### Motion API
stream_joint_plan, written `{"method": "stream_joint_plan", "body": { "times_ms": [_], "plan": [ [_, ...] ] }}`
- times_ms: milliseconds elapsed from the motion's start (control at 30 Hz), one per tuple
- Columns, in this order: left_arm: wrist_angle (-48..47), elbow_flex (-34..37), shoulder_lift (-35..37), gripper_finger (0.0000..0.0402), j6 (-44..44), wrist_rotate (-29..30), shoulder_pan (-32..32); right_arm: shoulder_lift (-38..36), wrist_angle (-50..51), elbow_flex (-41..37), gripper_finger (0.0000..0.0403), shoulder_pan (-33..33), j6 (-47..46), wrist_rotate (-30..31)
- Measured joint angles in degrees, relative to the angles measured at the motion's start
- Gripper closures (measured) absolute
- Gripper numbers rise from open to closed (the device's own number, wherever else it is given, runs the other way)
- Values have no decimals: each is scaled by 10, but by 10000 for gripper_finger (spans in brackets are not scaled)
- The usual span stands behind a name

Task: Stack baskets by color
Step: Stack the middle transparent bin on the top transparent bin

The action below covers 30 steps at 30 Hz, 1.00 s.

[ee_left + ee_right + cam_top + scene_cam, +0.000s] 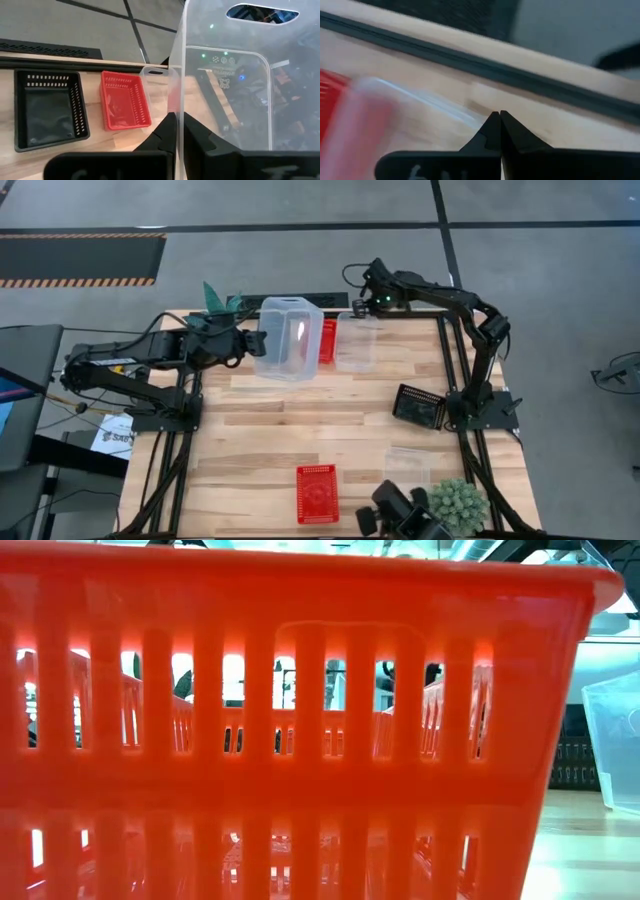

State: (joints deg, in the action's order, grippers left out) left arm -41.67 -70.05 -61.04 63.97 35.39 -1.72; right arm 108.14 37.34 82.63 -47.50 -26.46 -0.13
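My left gripper (252, 340) is shut on a clear basket (290, 340), held up over the table's far left part. Behind that basket a red basket (328, 340) rests on the table, with a second clear basket (357, 345) beside it. My right gripper (499, 116) is shut and empty, above the far end of that second clear basket. A black basket (420, 405) lies by the right arm's base. Another red basket (317, 492) and a third clear basket (407, 465) sit near the front edge. My left gripper pinches one side wall of the clear basket at its rim (178, 117), one finger on each face of the wall; one finger (210, 145) shows through the plastic. The fingers come from the table's left, slanting a little downward. The basket is lifted clear of the table and tilted.
A potted plant (458, 502) stands at the near right corner and another (220, 300) at the far left. The near red basket (300, 720) fills the low view. Bare wood (300, 415) lies in the table's middle.
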Motion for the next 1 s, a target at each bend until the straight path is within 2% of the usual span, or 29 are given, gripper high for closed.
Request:
{"method": "stream_joint_plan", "body": {
  "times_ms": [100,200,333,533,700,867,1000],
  "plan": [
    [2,0,-8,401,3,-4,0,-2,-37,4,393,0,8,-48],
    [8,0,-24,401,4,-8,-2,-32,2,36,394,-5,6,-64],
    [62,0,-58,401,-18,-29,-20,-115,88,82,396,-19,26,-61],
    [209,-1,-129,401,-76,-71,-82,-262,178,89,393,-11,57,17],
    [273,0,-209,402,-94,-161,-133,-352,261,80,393,23,56,85],
    [296,-35,-300,402,-131,-186,-165,-414,312,80,392,60,29,120],
    [289,-102,-384,402,-184,-200,-183,-444,332,80,392,86,10,137]
  ]
}}
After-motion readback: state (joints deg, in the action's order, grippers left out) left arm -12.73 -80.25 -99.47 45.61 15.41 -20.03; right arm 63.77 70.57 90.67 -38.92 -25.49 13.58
